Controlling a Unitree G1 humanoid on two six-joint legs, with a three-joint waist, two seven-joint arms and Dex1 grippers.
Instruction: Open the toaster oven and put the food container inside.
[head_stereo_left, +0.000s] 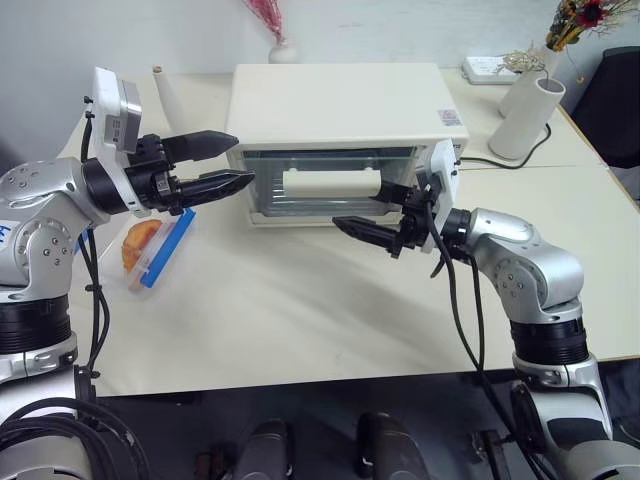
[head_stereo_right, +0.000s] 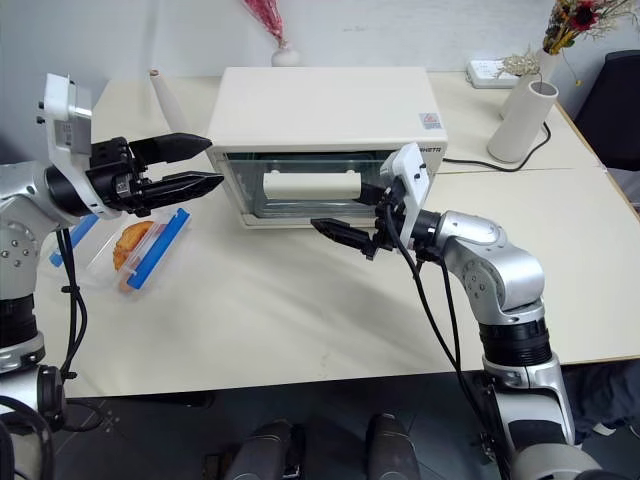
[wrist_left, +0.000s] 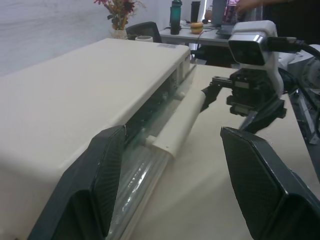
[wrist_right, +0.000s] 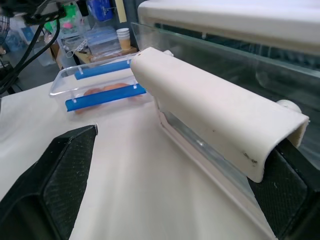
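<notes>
**Both hands poised at the partly open oven door**

Nearest, the right hand (head_stereo_left: 365, 220) is spreading its fingers wide at the white bar handle (head_stereo_left: 332, 183), one finger under it, gripping nothing. The left hand (head_stereo_left: 222, 163) is hovering with fingers apart and empty at the oven's left front corner. The food container (head_stereo_left: 158, 246) is lying on the table (head_stereo_left: 300, 320) at left, below that hand. Farther back, the toaster oven (head_stereo_left: 340, 110) is sitting with its glass door partly open.

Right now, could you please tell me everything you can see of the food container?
The food container is a clear rectangular plastic box with blue clip strips along two sides and orange-brown food inside. It sits lidded and flat on the table, left of the toaster oven and apart from it, below the open left claw; nothing grips it.
</notes>
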